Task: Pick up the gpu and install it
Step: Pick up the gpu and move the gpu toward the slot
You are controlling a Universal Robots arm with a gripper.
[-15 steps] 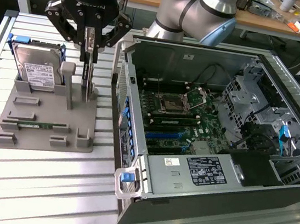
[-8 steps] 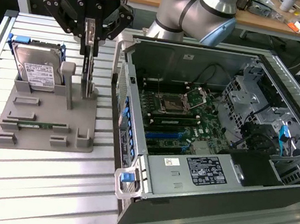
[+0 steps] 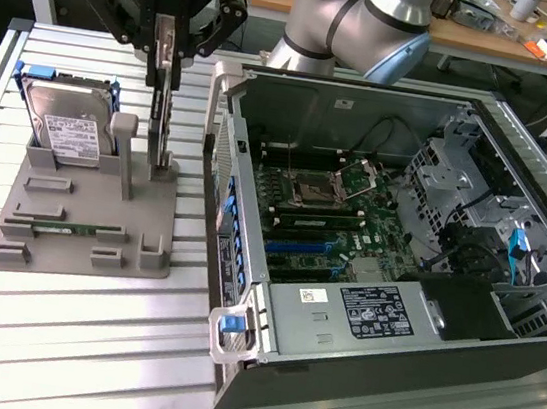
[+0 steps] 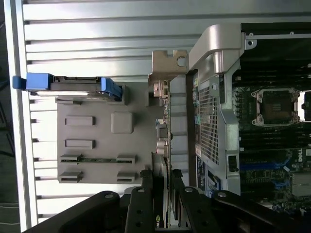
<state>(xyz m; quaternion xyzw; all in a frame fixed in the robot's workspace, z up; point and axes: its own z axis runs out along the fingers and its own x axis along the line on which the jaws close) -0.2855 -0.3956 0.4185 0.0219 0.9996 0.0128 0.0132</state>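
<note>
We found the fingers (image 3: 161, 49) reaching straight down in the upper left of the exterior view, closed on the gpu (image 3: 167, 125) and pinching its top edge, one against each flat face. The gpu hung upright, its long lower edge raised above the grey holder (image 3: 77, 239), with most of the card hanging clear below the fingertips. In the wrist view the fingers (image 4: 146, 194) flanked the card's thin edge closely, and the gpu (image 4: 163, 121) ran away from them to its silver bracket at the far end. A grey post of the holder rose just beside the card on the exterior view's left, and beyond that post the hard drive (image 3: 67, 122) leaned in its blue frame. A narrow green memory stick (image 3: 73, 230) lay flat near the holder's front. On the exterior view's right, the perforated rear wall of the open computer case (image 3: 242, 291) stood near the card, with a slim gap of holder and slatted surface (image 3: 63, 348) between them. The case lay open upward, its motherboard (image 3: 339, 208) exposed in the centre of the frame. Bare surface spread across the lower left of the frame.
</note>
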